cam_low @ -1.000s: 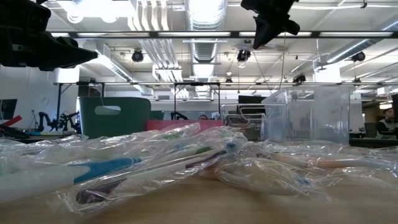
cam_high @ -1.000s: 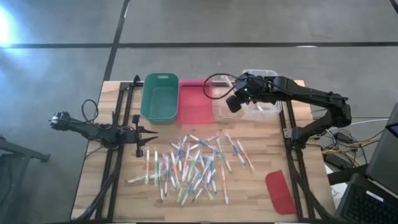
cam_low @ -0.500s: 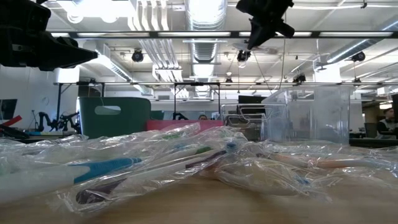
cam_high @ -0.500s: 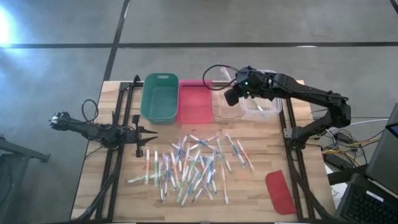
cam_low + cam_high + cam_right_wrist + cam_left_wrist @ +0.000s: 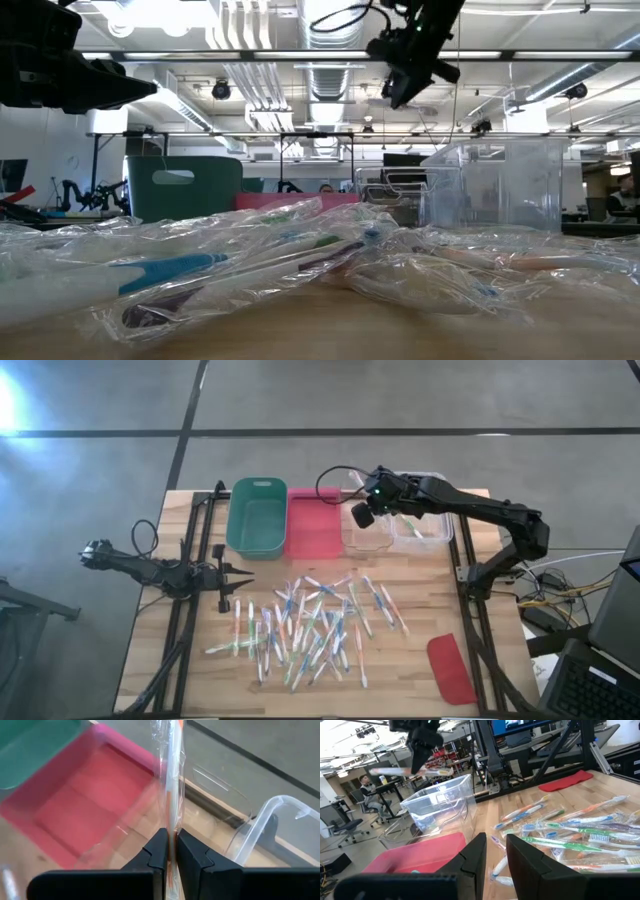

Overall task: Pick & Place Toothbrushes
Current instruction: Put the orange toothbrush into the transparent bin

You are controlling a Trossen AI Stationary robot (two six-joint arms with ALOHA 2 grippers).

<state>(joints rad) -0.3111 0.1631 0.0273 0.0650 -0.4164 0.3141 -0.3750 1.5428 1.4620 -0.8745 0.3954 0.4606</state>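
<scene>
Between right gripper (image 5: 170, 851) fingers, wrapped toothbrush (image 5: 172, 780).

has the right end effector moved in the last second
Yes. In the high view the right end effector, shut on a wrapped toothbrush, has shifted left across the clear bins, toward the red bin.

Two dark jointed arms, looping black cables, angular black pincer fingers (image 5: 165, 855)

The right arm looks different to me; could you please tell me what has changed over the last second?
The right gripper, still shut on a wrapped toothbrush, has swung left from the clear bins toward the pink bin. The left gripper and toothbrush pile have not moved.
</scene>
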